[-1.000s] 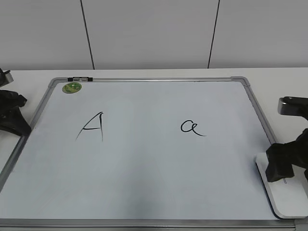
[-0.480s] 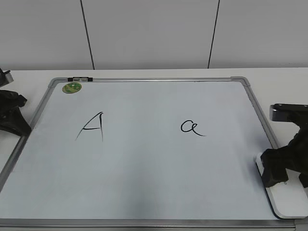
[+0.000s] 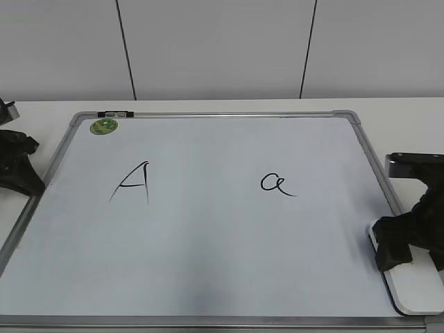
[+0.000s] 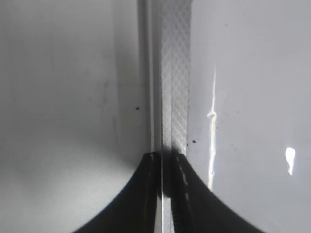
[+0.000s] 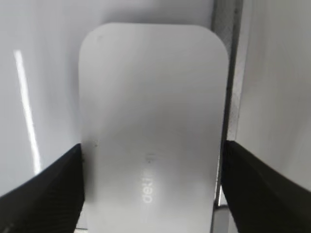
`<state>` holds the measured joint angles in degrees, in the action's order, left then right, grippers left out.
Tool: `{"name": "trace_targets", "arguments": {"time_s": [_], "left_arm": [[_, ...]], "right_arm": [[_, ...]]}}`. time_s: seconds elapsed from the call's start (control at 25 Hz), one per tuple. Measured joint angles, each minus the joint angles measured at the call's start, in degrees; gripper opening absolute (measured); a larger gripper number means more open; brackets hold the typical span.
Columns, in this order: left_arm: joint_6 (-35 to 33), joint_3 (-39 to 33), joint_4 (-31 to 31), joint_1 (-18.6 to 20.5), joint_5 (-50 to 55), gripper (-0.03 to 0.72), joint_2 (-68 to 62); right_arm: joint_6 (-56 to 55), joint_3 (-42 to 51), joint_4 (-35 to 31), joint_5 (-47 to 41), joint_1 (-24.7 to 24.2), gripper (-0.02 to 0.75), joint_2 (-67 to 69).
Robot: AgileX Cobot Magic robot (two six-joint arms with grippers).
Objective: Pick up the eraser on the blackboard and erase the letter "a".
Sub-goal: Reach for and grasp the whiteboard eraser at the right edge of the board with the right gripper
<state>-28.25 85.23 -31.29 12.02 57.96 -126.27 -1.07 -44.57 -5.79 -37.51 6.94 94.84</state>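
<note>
My right pincer stands wide, jaws straddling the eraser, one on each long side, apparently not clamped. Eraser lies flat at the board's near right corner, overlapping the frame. Small "a" on the board beyond the eraser, toward centre. Capital "A" further left. My left pincer, jaws nearly together, holds nothing, over the board's left frame edge.
</note>
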Motion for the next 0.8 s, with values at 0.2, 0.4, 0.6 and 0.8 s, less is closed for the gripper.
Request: {"name": "trace_targets", "arguments": {"time_s": [0.2, 0.4, 0.6, 0.8], "left_arm": [[0.0, 0.0, 0.0, 0.0, 0.0, 0.034, 0.0], [0.0, 0.0, 0.0, 0.0, 0.0, 0.034, 0.0], [0.0, 0.0, 0.0, 0.0, 0.0, 0.034, 0.0], [0.0, 0.0, -0.14, 0.0, 0.0, 0.034, 0.0]], "right_arm": [[1.07, 0.0, 0.0, 0.67, 0.0, 0.617, 0.0], [1.63, 0.0, 0.0, 0.71, 0.34, 0.609, 0.22], [2.31, 0.0, 0.74, 0.8, 2.24, 0.608, 0.6], [2.19, 0.0, 1.17, 0.97, 2.52, 0.601, 0.6]]}}
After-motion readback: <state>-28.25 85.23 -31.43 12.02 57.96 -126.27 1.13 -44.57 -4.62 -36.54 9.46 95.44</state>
